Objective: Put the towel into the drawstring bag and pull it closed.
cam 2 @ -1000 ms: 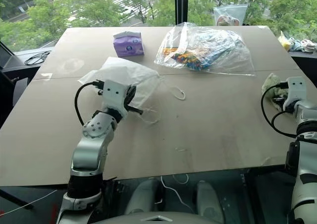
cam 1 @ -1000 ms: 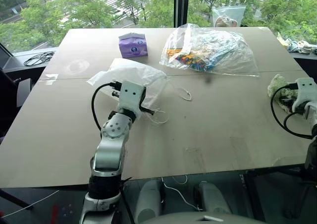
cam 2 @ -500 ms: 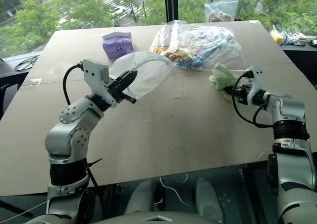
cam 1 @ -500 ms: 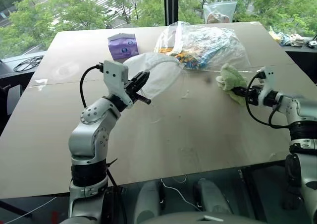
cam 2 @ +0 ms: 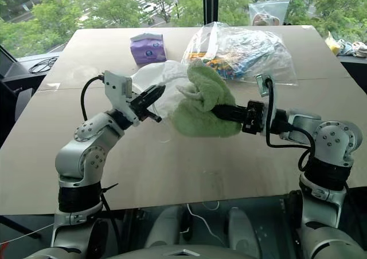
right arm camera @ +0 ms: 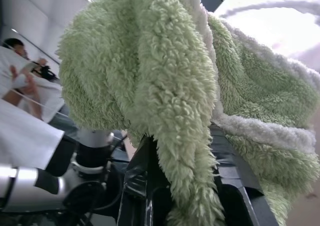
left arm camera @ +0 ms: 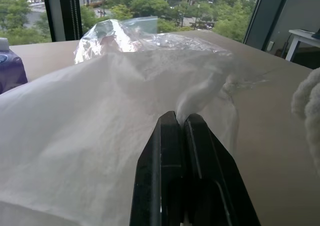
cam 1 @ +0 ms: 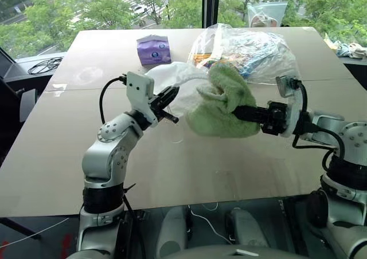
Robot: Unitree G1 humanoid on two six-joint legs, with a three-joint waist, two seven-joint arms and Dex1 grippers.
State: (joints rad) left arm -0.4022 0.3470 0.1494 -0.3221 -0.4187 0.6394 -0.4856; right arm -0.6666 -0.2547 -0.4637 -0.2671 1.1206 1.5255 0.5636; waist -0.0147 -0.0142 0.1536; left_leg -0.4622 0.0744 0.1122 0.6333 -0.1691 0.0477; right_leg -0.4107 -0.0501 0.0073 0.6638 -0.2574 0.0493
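Observation:
The light green fluffy towel (cam 1: 221, 104) hangs above the table's middle, pinched in my right gripper (cam 1: 238, 113), whose fingers point toward my left arm. The white, thin drawstring bag (cam 1: 183, 84) is lifted off the table just left of the towel, and my left gripper (cam 1: 169, 95) is shut on a fold of its fabric. In the left wrist view the black fingers (left arm camera: 172, 136) press together on the bag (left arm camera: 100, 126). In the right wrist view the towel (right arm camera: 165, 86) drapes over the fingers. Towel and bag touch or nearly touch. A thin cord (cam 1: 179, 137) trails onto the table.
A purple tissue pack (cam 1: 153, 48) stands at the back left of the table (cam 1: 69, 150). A big clear plastic bag of colourful items (cam 1: 252, 47) lies behind the towel. Windows with trees rise behind the table's far edge.
My right gripper has swung the towel from the table's right edge up and across to the middle, next to the bag. My left gripper has raised the bag and rolled a little.

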